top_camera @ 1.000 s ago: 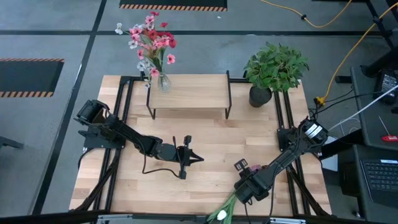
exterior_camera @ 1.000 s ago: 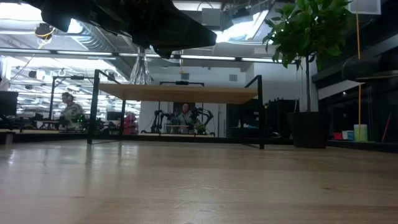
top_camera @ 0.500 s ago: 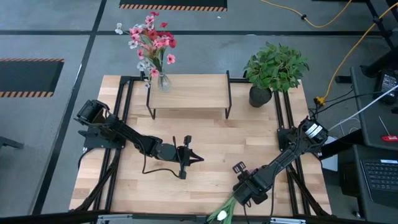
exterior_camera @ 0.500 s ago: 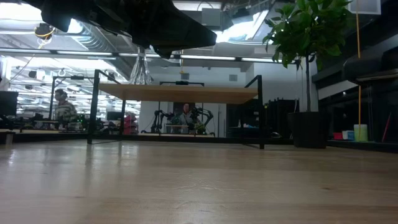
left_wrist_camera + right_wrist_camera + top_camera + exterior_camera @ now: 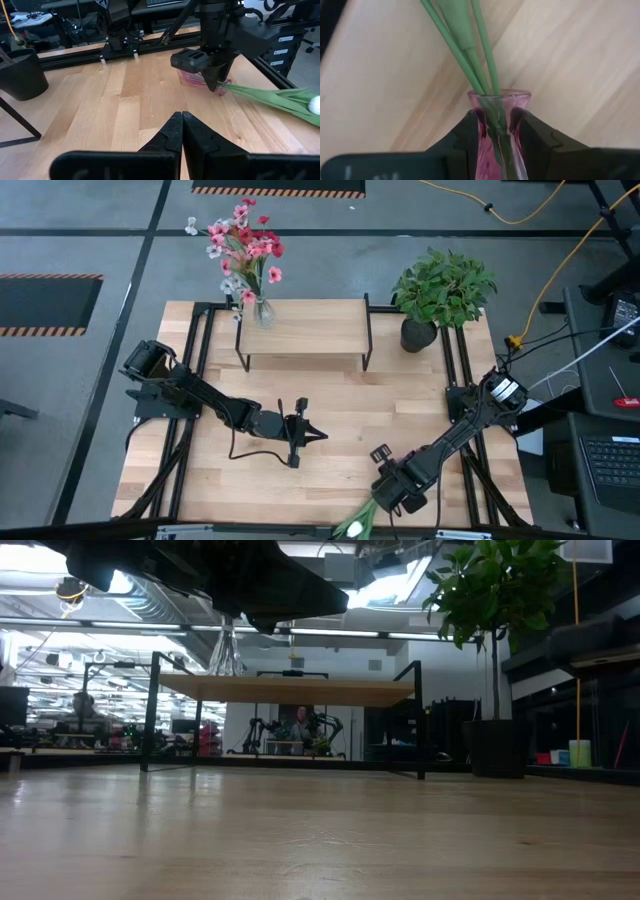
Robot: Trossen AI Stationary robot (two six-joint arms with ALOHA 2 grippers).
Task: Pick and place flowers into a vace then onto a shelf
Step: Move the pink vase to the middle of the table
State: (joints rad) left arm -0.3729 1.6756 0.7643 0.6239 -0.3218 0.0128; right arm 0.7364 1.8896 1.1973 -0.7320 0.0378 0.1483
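A pink glass vase [image 5: 192, 76] holds green flower stems [image 5: 270, 96] with a white bloom [image 5: 352, 526] near the table's near edge. My right gripper [image 5: 392, 492] points down and is shut on this vase. My left gripper [image 5: 318, 433] hovers shut at mid-table, touching nothing. A clear vase [image 5: 263, 311] with pink, red and white flowers [image 5: 245, 242] stands on the left end of the shelf [image 5: 305, 328]. My right gripper pinches the pink vase's narrow neck [image 5: 496, 107], just below the flared mouth, between its two fingers [image 5: 465, 135]. The fingers come from above and lie across the vase. The vase lies over on its side, stems [image 5: 470, 45] running out low along the table.
A bushy green plant in a black pot [image 5: 440, 290] stands at the far right, beside the shelf. Black rails [image 5: 455, 370] run along both table sides. Bare wood [image 5: 330, 395] lies between the shelf and the grippers.
My right gripper has tipped a little more upright over the pink vase, its wrist shifting slightly toward the table's left. The grip on the vase stays as it was.
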